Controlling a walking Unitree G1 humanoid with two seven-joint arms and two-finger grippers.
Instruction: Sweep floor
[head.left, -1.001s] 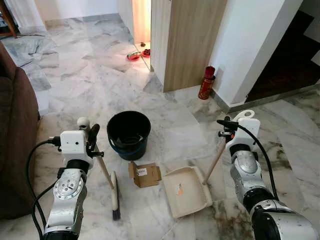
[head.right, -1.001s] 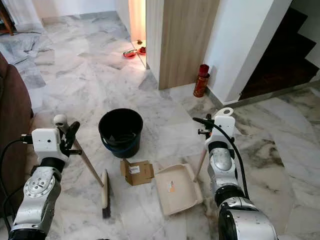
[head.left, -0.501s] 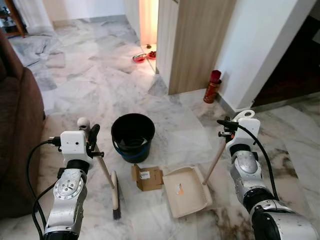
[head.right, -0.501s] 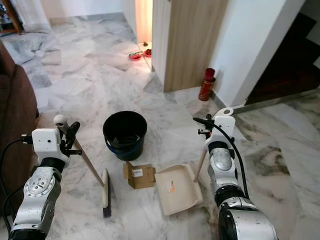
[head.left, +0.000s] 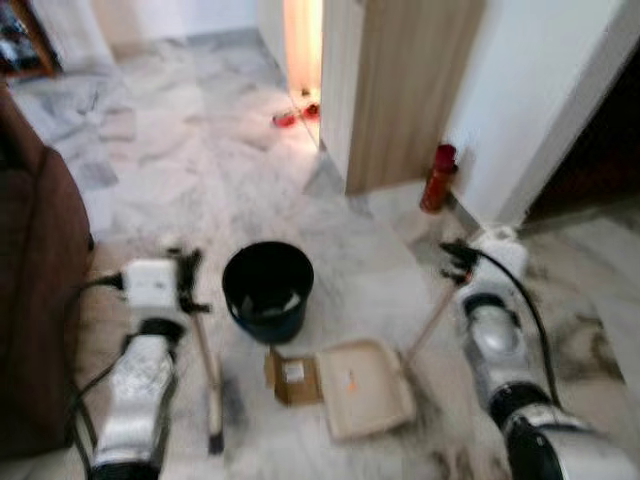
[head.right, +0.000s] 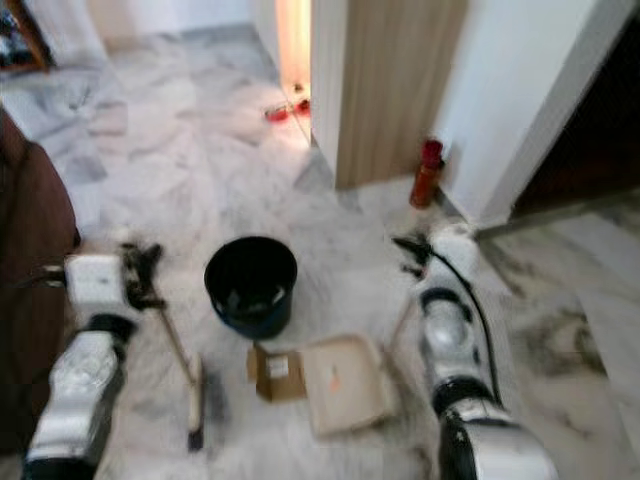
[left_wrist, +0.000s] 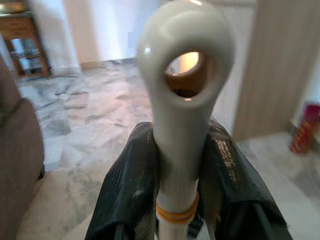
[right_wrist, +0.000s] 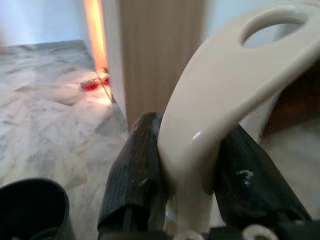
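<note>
Broom (head.left: 208, 385) stands on the marble floor (head.left: 200, 180) at 8 o'clock from the black bucket (head.left: 267, 290), its white handle clamped in the left pincer (left_wrist: 179, 165). Right pincer (right_wrist: 187, 170) grips the dustpan (head.left: 365, 388) handle, the pan lying at 5 o'clock from the bucket, touching a small cardboard box (head.left: 291, 375).

The glossy grey-veined white marble floor (head.left: 200, 190) reflects light near the doorway. A matt black plastic bucket (head.left: 267, 290) stands beside a flattened brown cardboard box (head.left: 293, 375) and a smooth cream plastic dustpan (head.left: 365, 390) with a pale wooden shaft. The cream glossy plastic broom handle end (left_wrist: 182, 95) has a looped tip, pinched by rough-textured, dusty black fingers (left_wrist: 127, 185). The door panel (head.left: 405, 90) looks like light matt wood veneer; the dark brown sofa (head.left: 35, 300) looks like soft cloth
</note>
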